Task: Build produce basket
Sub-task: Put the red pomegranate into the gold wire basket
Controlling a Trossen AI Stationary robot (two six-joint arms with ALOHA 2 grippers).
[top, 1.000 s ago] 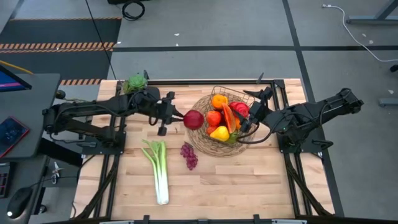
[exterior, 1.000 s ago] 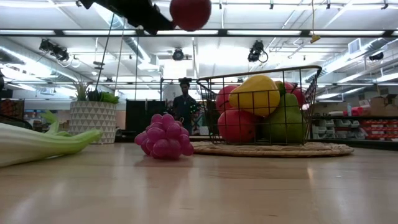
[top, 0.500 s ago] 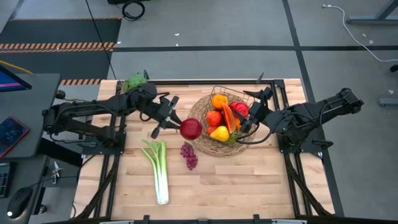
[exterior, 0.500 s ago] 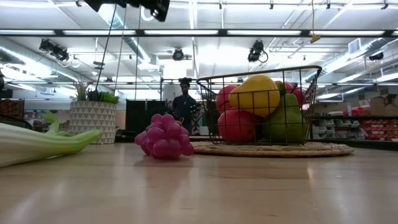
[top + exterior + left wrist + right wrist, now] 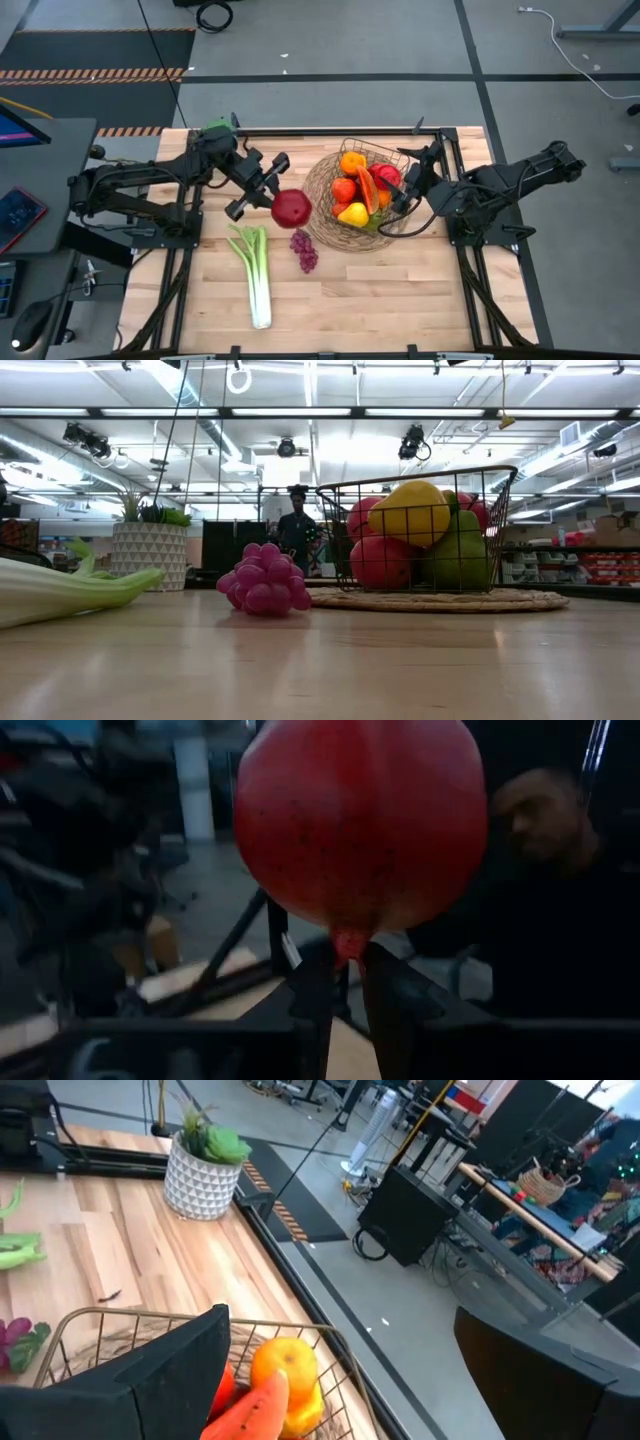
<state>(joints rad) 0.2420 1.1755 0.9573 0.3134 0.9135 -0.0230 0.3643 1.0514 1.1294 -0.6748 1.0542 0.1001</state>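
Note:
The brown wire basket on its round woven rim holds apples, an orange, a pear and a watermelon slice; it also shows in the low view. My left gripper is shut on a red round fruit, high above the table, left of the basket. My right gripper is open and empty over the basket's right rim; its fingers stand wide apart in the right wrist view. The purple grapes and the leek lie on the table. My left gripper pinches the small nub at one end of the red fruit between its two fingertips. The fingers come from the table's far left, about level. The fruit stands beyond the fingertips, lifted clear of the table and of the basket.
A green plant in a white pot stands at the table's far left corner, behind my left arm. A person shows in the room behind the table. Bare wood lies along the near right of the table.
My left gripper, still shut on the red fruit, has carried it from the basket's left rim toward the table's left and near edge, and upward out of the low view. It has turned to point more toward the near edge.

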